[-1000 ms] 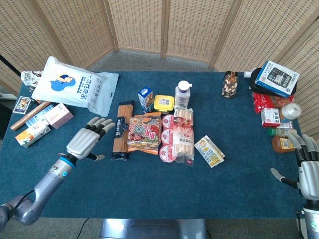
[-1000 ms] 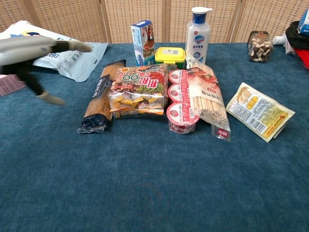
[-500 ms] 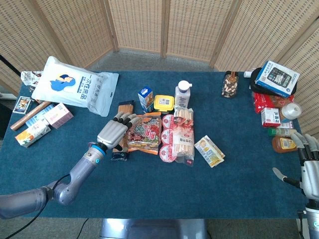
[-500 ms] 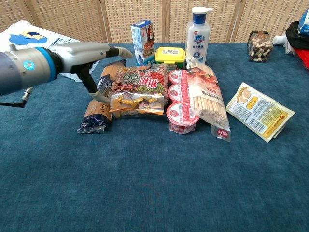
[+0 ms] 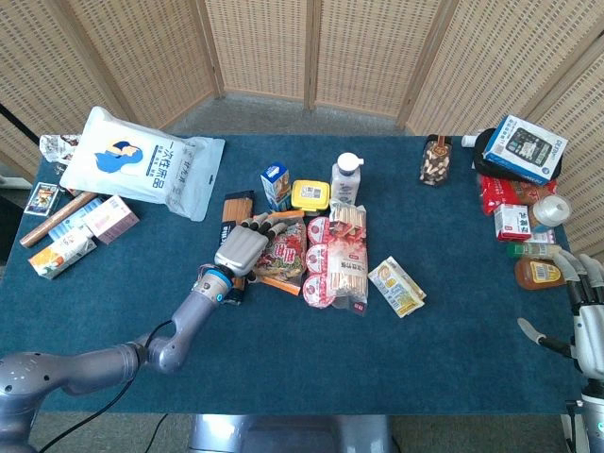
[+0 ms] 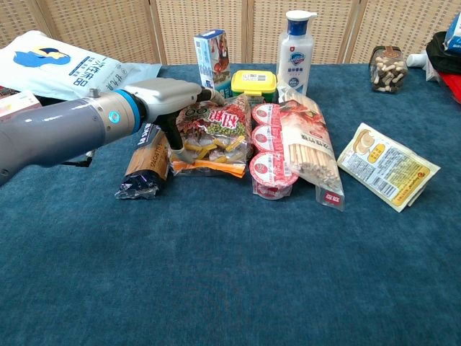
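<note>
Left hand (image 5: 243,247) has moved right onto the snack bag (image 6: 212,137) beside the pasta (image 6: 146,161), fingers closing on it.

The snack bag (image 6: 213,135) is a clear, crinkled pack with a red top, showing green and yellow pieces inside. It lies flat, slightly tilted, touching the left side of the cup stack (image 6: 269,148), with the dark pasta pack (image 6: 146,160) just beside its left side.
</note>
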{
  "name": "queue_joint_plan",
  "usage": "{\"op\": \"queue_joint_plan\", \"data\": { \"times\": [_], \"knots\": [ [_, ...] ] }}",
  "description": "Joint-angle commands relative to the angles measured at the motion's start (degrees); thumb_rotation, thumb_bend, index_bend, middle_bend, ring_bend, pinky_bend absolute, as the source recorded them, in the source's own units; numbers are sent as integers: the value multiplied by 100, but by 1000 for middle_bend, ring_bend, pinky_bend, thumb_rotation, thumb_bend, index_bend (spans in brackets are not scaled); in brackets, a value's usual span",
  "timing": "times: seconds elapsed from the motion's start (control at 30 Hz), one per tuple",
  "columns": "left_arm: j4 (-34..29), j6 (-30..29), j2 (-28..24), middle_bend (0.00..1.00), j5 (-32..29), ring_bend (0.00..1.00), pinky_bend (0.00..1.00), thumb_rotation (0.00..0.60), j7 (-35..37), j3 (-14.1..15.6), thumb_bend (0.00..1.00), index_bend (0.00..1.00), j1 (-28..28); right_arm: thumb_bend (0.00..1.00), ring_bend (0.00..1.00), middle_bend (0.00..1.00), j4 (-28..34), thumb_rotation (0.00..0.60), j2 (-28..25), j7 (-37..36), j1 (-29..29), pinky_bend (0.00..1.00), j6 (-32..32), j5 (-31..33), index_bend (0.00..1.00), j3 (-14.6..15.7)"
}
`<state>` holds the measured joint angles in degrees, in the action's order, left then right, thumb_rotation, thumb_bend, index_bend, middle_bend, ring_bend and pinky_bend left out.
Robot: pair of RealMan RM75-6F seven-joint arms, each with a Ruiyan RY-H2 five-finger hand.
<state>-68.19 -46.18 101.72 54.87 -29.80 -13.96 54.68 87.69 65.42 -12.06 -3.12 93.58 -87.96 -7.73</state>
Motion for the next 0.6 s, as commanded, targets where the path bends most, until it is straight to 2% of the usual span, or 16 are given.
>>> {"op": "queue_joint_plan", "data": {
  "times": [0.03, 0.1, 0.2, 0.6],
  "knots": [
    [264, -508, 333, 888, 303, 942, 996, 600, 7, 27, 61, 819, 40, 0, 0, 0, 5, 600, -16, -37, 5, 0, 14, -25, 0, 7],
    [200, -646, 321, 956, 462, 994, 1000, 600, 135, 19, 67, 829, 12, 0, 0, 0, 1, 600, -19, -49, 6, 0, 17, -28, 0, 6],
    [-125, -881, 163, 968, 702, 1000, 1000, 600, 324, -15, 70, 837, -61, 0, 0, 0, 6, 600, -18, -38, 10, 0, 26, -38, 0, 11],
    [-2608, -1630, -1133, 969, 873, 1000, 1000, 600, 225, -308, 70, 840, -468, 0, 0, 0, 103, 600, -22, 86, 27, 0, 81, -161, 0, 66]
  ]
}}
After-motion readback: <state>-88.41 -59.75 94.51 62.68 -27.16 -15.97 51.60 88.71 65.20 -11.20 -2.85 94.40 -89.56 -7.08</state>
